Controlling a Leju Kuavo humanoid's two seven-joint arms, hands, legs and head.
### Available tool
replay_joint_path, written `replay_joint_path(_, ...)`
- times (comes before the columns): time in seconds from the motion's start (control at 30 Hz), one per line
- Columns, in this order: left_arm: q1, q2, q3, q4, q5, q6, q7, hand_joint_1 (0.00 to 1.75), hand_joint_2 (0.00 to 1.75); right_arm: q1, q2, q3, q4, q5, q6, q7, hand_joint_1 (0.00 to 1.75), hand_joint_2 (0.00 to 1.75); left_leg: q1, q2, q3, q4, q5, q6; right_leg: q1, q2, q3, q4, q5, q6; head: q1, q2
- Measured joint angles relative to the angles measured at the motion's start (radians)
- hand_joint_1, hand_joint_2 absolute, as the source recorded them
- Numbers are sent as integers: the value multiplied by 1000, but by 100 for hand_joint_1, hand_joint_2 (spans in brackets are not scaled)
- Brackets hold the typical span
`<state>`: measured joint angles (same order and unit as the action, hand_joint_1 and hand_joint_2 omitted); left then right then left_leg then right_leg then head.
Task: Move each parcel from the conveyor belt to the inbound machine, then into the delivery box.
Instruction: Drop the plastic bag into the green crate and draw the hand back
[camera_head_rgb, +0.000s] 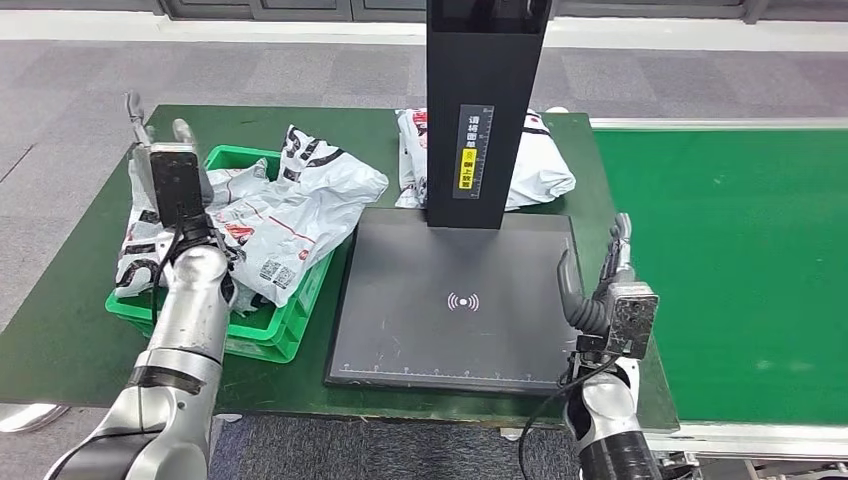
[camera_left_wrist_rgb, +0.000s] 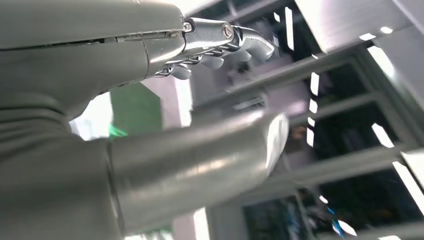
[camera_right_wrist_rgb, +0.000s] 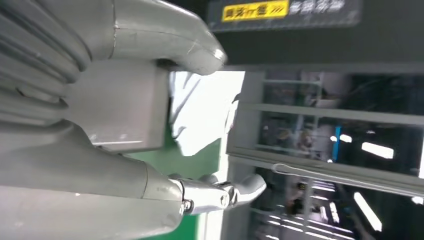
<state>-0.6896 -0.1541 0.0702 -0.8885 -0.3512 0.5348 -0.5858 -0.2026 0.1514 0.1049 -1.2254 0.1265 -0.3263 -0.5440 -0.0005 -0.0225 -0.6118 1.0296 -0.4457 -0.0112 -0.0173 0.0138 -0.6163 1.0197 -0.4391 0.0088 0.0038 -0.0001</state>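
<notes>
Head view shows you a stage where much of the sorting may not be finished. The green delivery box (camera_head_rgb: 290, 335) at the left of the table already holds a heap of white parcels (camera_head_rgb: 270, 215), piled above its rim and spilling over the near-left side. One more white parcel (camera_head_rgb: 535, 165) lies on the green table (camera_head_rgb: 60, 330) behind the black post of the inbound machine (camera_head_rgb: 455, 300), partly hidden by that post; you cannot tell from here whether it has been scanned. The machine's flat scan plate carries nothing, and the stretch of conveyor belt (camera_head_rgb: 740, 260) in view at the right carries no parcel either.

Your left hand (camera_head_rgb: 165, 165) is raised over the left end of the box, fingers spread upward and gripping nothing; the left wrist view confirms fingers (camera_left_wrist_rgb: 240, 42) and thumb apart with only background between them. Your right hand (camera_head_rgb: 605, 290) stands upright between the plate's right edge and the belt, fingers parted and holding nothing, which the right wrist view bears out.

So, judging by this, the boxed parcels may not be done yet. What else seems left is the parcel behind the post, if it still needs the plate and the box, plus anything the belt may bring.
</notes>
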Motion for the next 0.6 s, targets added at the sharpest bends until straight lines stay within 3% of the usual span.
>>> replay_joint_path(0.1, 23, -22, -85, -50, 2, -14, 19, 0, 175, -12, 9, 37, 0, 16, -22, -16, 0, 175, 0, 0, 0, 0, 0, 0, 0, 0, 0, 0, 0, 0, 0, 0)
replay_joint_path(0.4, 79, -83, -321, -100, 68, -164, 82, 0, 175, -52, 18, 141, 0, -5, -51, -20, 0, 175, -1, 1, 0, 0, 0, 0, -1, 0, 0, 0, 0, 0, 0, 0)
replay_joint_path(0.6, 78, -111, -428, -37, 103, -193, 89, 0, 175, -73, 19, 184, 2, -10, -52, -13, 0, 175, -1, 1, 0, 0, 0, 0, -1, 0, -1, 0, 0, 0, 0, 0)
